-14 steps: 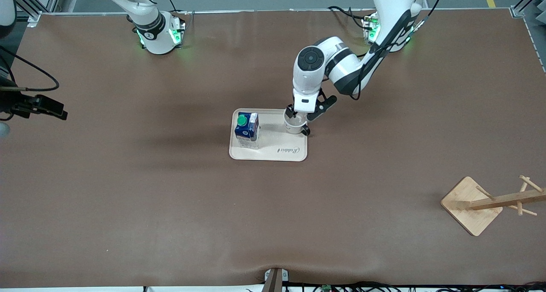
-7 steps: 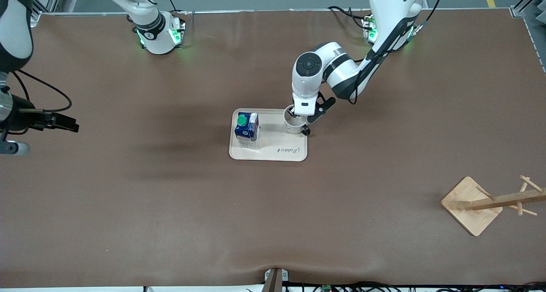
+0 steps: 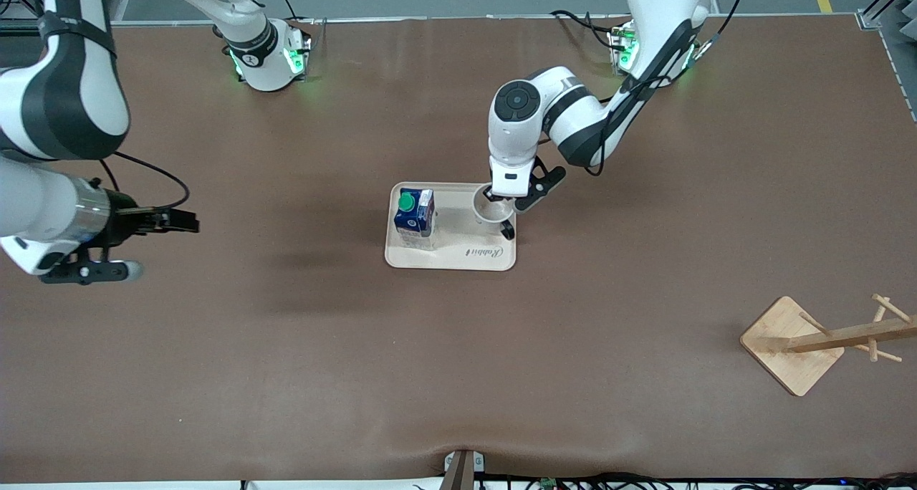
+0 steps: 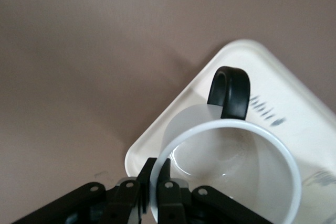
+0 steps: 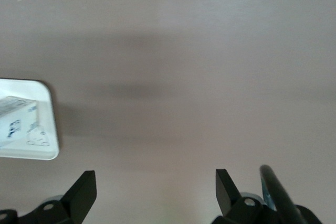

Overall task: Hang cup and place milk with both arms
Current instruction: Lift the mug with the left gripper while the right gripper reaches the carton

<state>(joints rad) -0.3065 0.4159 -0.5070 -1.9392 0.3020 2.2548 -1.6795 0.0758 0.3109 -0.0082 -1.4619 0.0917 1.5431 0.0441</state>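
Compared with one second ago, the right gripper (image 3: pixel 188 222) has advanced from the table edge toward the tray (image 3: pixel 451 259) and hangs over bare table at the right arm's end, fingers (image 5: pixel 84 191) spread wide and empty. The left gripper (image 3: pixel 499 195) has stayed at about the same height and is clamped on the rim of the cup (image 3: pixel 493 211) — one finger (image 4: pixel 167 190) inside, one outside — over the tray corner. The cup is upright, mouth up, its black handle (image 4: pixel 229 92) toward the front camera. The milk (image 3: pixel 415 218) has not moved — upright on the tray, long axis vertical, green cap (image 3: pixel 406 203) on top.
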